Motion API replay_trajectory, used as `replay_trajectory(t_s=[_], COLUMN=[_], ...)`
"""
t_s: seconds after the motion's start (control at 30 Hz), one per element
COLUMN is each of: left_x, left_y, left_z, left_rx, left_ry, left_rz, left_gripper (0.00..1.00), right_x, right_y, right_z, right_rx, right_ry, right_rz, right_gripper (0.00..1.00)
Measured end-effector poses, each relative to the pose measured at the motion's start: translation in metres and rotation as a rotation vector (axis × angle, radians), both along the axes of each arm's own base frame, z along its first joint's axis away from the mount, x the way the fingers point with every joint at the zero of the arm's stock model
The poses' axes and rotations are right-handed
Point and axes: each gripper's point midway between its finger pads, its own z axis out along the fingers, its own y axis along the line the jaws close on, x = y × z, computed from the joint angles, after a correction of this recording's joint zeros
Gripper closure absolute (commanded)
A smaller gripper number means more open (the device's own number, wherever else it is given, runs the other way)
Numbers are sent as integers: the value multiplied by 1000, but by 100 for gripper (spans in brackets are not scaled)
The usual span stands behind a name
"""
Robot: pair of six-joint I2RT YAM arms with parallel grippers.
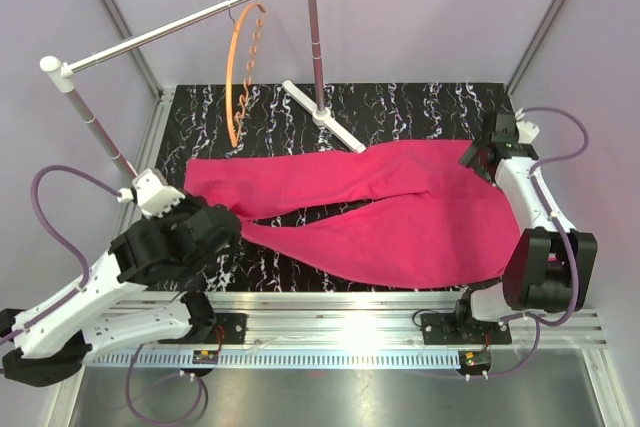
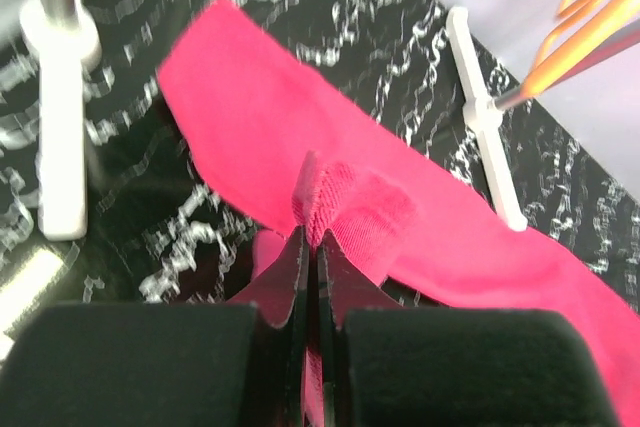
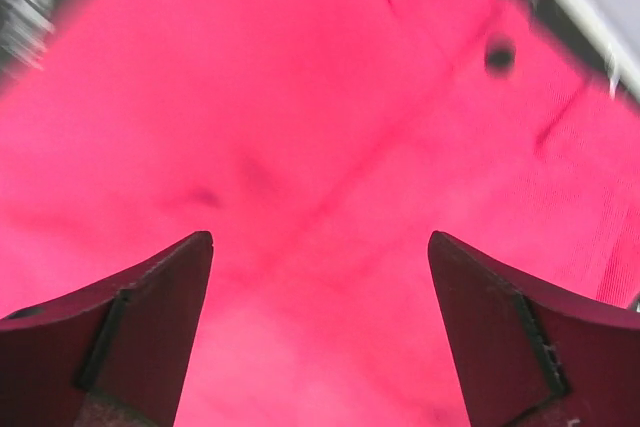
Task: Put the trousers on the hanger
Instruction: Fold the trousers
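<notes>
The trousers: limp cloth, will sag and slide. Your left gripper jaws pinch a leg-end fold; right gripper jaws apart over waist. Grip the waistband there.

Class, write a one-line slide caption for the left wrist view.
Left gripper pinches a fold of the trousers; orange hanger beyond.
</notes>
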Motion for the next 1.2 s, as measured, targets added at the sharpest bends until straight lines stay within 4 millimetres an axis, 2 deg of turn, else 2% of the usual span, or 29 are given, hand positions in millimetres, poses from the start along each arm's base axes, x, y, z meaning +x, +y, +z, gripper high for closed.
replay_trajectory(t_s=[0.13,0.23,0.33,0.53,0.6,0.77,0.9,1.13,1.2], left_x=[14,31,45,66,69,65,62,61,62], left_y=[2,2,11,32,39,68,72,77,82], left_z=[23,25,17,-4,-14,-61,-91,-104,-106], left_rx=[135,184,199,174,138,57,5,-36,-46], left_ry=[9,38,71,138,149,252,324,335,339], left_rz=[-9,-20,-24,-44,-39,32,45,87,111], left_gripper=[100,100,100,100,100,100,100,100,100], right_x=[-42,-65,-79,-106,-111,-113,-116,-111,-102], right_y=[13,21,25,31,33,41,46,56,58], right_z=[-55,-77,-85,-84,-84,-88,-106,-143,-143], right_rx=[62,102,126,155,169,208,238,265,267], right_ry=[148,221,235,202,197,193,238,340,347], right_rz=[-14,-31,-47,-70,-69,-60,-52,-32,-24], right_gripper=[2,1,0,0,0,0,1,7,7])
